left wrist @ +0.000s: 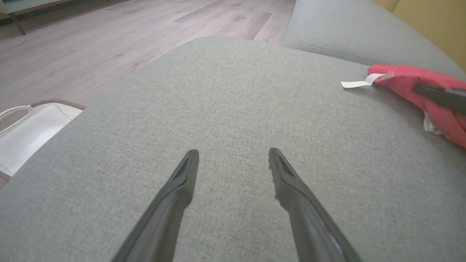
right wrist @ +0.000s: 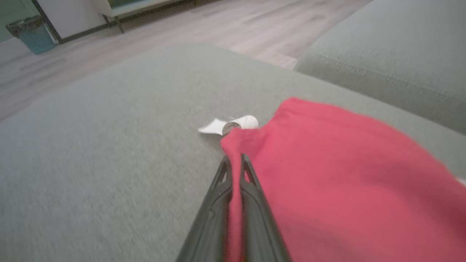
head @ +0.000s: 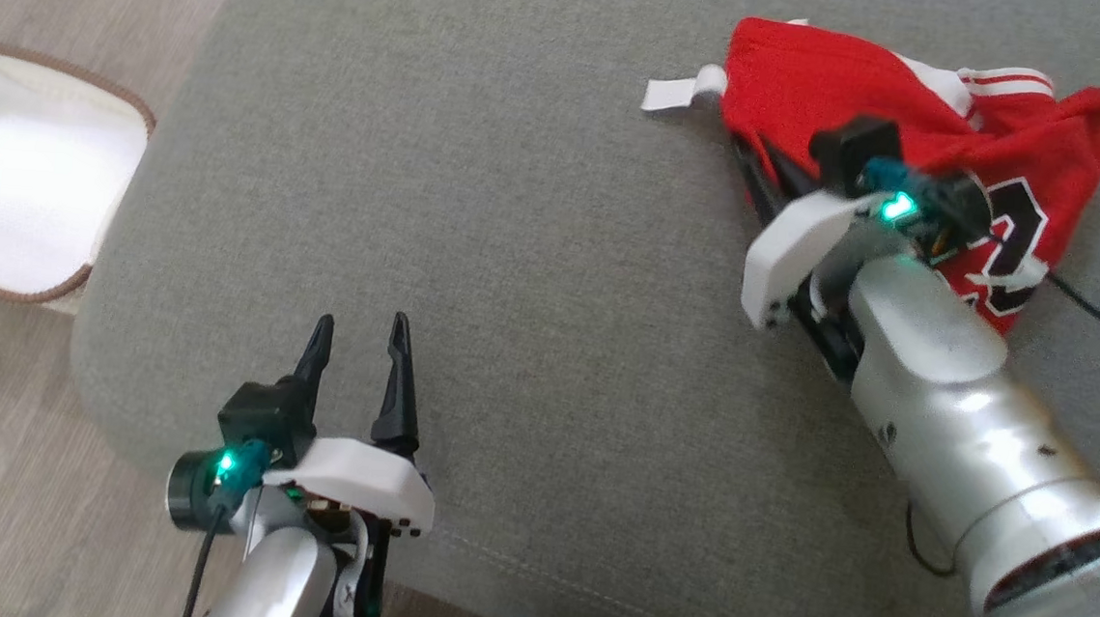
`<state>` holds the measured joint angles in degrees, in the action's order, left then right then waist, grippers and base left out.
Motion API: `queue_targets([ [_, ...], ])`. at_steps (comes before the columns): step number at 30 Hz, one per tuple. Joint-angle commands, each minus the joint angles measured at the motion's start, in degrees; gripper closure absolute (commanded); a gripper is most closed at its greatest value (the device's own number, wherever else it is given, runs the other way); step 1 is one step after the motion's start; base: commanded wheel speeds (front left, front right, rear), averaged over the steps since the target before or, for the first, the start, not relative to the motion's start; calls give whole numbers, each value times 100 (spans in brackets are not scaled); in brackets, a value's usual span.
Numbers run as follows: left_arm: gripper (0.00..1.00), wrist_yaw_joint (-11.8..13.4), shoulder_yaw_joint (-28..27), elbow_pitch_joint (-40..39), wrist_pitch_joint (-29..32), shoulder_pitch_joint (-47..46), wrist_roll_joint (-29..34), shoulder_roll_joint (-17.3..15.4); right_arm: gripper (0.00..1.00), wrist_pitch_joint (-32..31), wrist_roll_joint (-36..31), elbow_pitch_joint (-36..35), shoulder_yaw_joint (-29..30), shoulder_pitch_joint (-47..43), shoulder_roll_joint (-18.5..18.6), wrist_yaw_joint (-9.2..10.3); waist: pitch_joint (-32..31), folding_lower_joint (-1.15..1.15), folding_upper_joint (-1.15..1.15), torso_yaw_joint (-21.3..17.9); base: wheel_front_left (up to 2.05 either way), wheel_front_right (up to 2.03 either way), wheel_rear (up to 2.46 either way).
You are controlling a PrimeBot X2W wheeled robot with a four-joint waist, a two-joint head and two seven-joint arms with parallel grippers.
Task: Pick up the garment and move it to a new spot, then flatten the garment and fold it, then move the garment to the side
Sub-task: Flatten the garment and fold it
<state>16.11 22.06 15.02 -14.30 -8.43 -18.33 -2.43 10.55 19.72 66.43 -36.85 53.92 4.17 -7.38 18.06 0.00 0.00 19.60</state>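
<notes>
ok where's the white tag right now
Head view, upper right: the white tag lies on the grey cushion, poking out left of the red garment.

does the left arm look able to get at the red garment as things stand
Probably yes: only bare cushion lies between the open left gripper and the garment, though it sits well across, and the right gripper is shut on its edge.

Grey fabric sofa cushion (head: 515, 248); pale wood-plank floor (left wrist: 91, 47); white brown-rimmed basket (head: 27, 175) on floor; teal bin (right wrist: 32, 34) by wall.
</notes>
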Motion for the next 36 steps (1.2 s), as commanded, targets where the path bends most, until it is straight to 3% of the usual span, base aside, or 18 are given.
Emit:
queue_targets([
  [1, 0, 4, -164, -155, -70, -121, 0, -45, 100, 87, 49, -202, -35, 230, -129, -11, -46, 0, 0, -45, 0, 0, 0],
  [10, 0, -83, -269, -103, -70, -71, 29, -45, 100, 433, 598, -1186, 187, 792, -129, -11, -389, 0, 0, -370, 0, 0, 0],
  [16, 0, -145, -417, -45, -70, -8, 98, -45, 100, 442, 570, -3026, 1189, 877, -95, -11, -565, 0, 0, -673, 0, 0, 0],
  [22, 0, -200, -563, -15, -70, 55, 179, -45, 100, 443, 365, -3882, 1900, 57, 218, -11, -693, 0, 0, -1033, 0, 0, 0],
  [27, 0, -256, -593, 7, -70, 44, 197, -44, 99, 444, 213, -3577, 2949, -1400, 591, -11, -675, 0, 0, -1331, 0, 0, 0],
  [28, 0, -258, -592, 10, -70, 37, 208, -44, 86, 444, 151, -3486, 3129, -1625, 631, -11, -656, 0, 0, -1379, 0, 0, 0],
  [29, 0, -259, -594, 14, -70, 24, 212, -44, 63, 444, 68, -3386, 3299, -1832, 667, -11, -638, 0, 0, -1422, 0, 0, 0],
  [30, 0, -265, -594, 24, -70, 11, 225, -44, 14, 444, -38, -3236, 3429, -2020, 691, -11, -626, 0, 0, -1465, 0, 0, 0],
  [31, 0, -267, -598, 29, -70, 0, 236, -44, 0, 444, -85, -3121, 3608, -2161, 665, -11, -611, 0, 0, -1510, 0, 0, 0],
  [36, 0, -303, -616, 50, -70, -100, 294, -44, 0, 444, -433, -3070, 4096, -2504, 455, -11, -547, 0, 0, -1708, 0, 0, 0],
])
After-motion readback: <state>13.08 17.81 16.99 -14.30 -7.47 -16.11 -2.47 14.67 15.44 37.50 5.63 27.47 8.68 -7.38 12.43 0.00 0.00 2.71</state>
